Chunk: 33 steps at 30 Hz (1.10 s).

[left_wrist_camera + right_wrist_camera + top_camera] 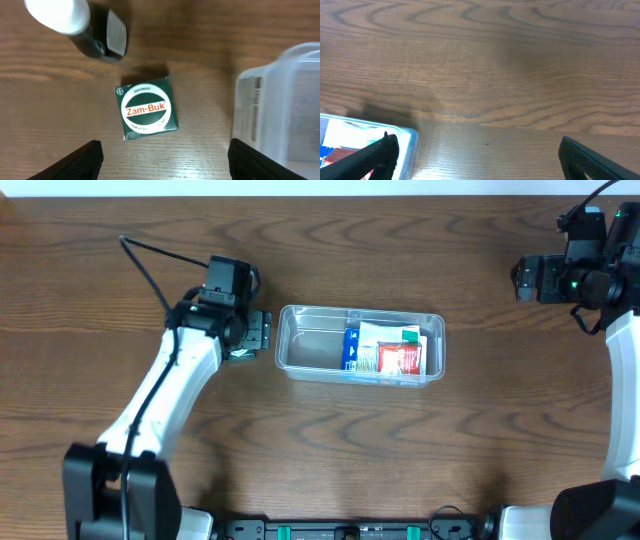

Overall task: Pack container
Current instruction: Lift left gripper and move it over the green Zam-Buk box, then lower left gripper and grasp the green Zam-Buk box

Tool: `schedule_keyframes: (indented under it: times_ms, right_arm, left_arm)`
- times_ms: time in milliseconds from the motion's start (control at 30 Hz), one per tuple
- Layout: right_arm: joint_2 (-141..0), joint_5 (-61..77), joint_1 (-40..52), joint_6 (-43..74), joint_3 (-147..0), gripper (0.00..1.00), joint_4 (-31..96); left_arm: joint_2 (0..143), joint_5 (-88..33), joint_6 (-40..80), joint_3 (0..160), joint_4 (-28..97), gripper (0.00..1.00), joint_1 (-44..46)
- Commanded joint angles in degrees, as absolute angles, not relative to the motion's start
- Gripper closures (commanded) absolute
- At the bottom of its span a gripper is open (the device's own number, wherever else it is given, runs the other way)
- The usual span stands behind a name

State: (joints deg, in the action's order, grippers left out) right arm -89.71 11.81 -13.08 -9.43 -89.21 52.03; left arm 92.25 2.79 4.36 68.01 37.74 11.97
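Observation:
The clear plastic container (pixel 300 345) lies in the middle of the table. It holds a blue-and-white box (pixel 353 345) and a red box (pixel 400 358) in its right half. My left gripper (pixel 256 333) is open and empty, hovering just left of the container. In the left wrist view, a green Zam-Buk box (pixel 147 108) lies flat on the table ahead of the open fingers (pixel 165 150). A dark bottle with a white cap (pixel 82 27) stands beyond it, and the container's end (pixel 280 110) is at the right. My right gripper (pixel 522 278) is open and empty at the far right.
The right wrist view shows bare wood between the open fingers (pixel 477 142) and a corner of the container (pixel 405 142) at lower left. A black cable (pixel 145 265) runs along the left arm.

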Motion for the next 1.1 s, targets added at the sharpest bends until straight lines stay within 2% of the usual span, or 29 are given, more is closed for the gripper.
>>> schedule_keyframes:
  times_ms: [0, 300, 667, 1067]
  right_arm:
    - [-89.2, 12.0, -13.2, -8.8, -89.8, 0.01, 52.1]
    - [-89.2, 12.0, -13.1, -8.8, -89.8, 0.01, 52.1]
    - [-89.2, 12.0, -13.2, -8.8, -89.8, 0.01, 52.1]
    - [-89.2, 12.0, -13.1, -8.8, -89.8, 0.01, 52.1]
  left_arm:
    - [95.7, 2.1, 8.0, 68.2, 38.2, 0.20, 10.2]
    - [102.4, 2.1, 8.8, 68.2, 37.6, 0.20, 7.3]
    - [103.9, 0.6, 6.3, 68.1, 35.1, 0.19, 7.3]
    - [108.1, 0.4, 6.3, 68.1, 33.8, 0.14, 7.3]
